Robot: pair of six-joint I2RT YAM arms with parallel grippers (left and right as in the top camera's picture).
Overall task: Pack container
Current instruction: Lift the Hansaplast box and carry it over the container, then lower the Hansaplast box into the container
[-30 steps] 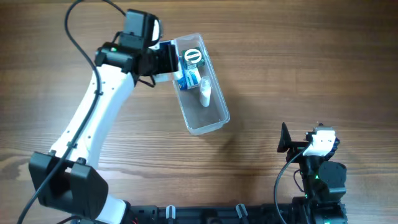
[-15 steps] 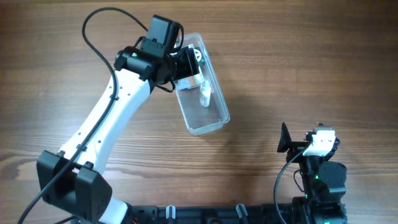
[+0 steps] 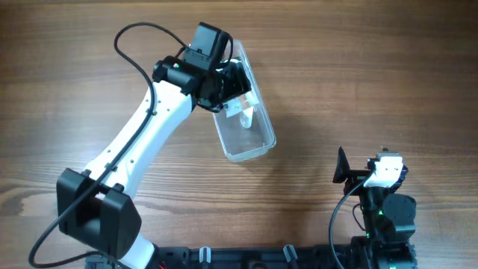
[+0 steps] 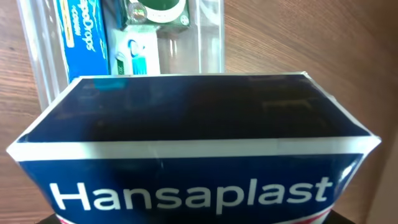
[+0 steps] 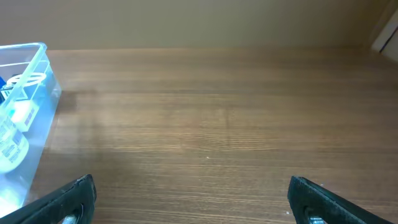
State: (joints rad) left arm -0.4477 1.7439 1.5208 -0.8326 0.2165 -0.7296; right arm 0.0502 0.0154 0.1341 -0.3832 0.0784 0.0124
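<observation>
A dark blue Hansaplast box (image 4: 193, 155) fills the left wrist view, and my left gripper (image 3: 233, 84) is shut on it above the middle of the container (image 3: 254, 142). The container is a long clear tub lying at an angle. Beyond the box, in the tub (image 4: 212, 37), I see a blue carton (image 4: 87, 34) and a green-lidded item (image 4: 158, 9). A small white bottle (image 3: 246, 113) lies mid-tub. My right gripper (image 5: 193, 199) stands open over bare wood, far from the tub (image 5: 40, 62); its fingers (image 5: 74, 196) hold nothing.
The table is brown wood all around. The left arm's white link (image 3: 142, 142) slants from the lower left up to the tub. The right arm's base (image 3: 385, 202) sits at the lower right edge.
The left arm has swung right, carrying the box from beside the tub's left wall to over its middle, now covering the items there. The right arm has not moved.
</observation>
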